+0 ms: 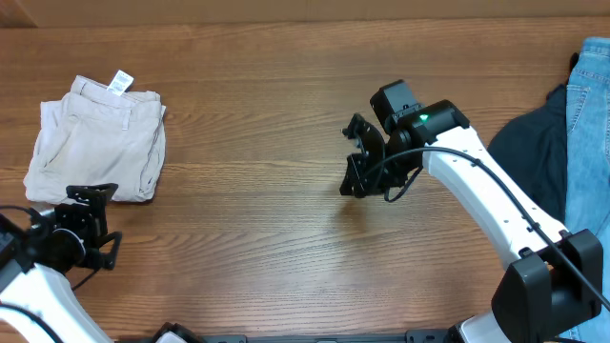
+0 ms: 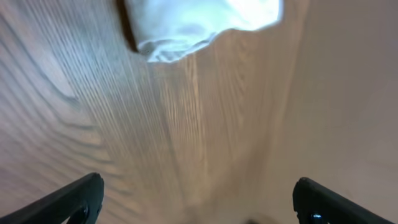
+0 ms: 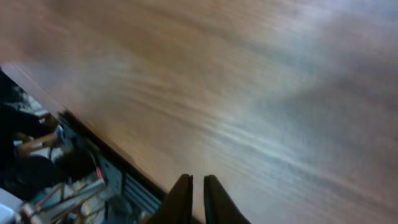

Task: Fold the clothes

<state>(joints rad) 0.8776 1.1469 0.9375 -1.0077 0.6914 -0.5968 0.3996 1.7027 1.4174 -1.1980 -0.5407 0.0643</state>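
One folded pair of beige shorts (image 1: 95,141) lies near the tabletop's (image 1: 286,276) far-left corner, long axis far-to-near, just beyond the wide-apart left gripper (image 2: 199,180); the right gripper (image 3: 198,186), fingers nearly together and empty, is well apart mid-table.

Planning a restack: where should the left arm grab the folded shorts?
Probably take the shorts by their bottom edge, the one nearest the robot, coming in low from that side. They lie folded flat, layers stacked there, and the left gripper hangs beside it, jaws open.
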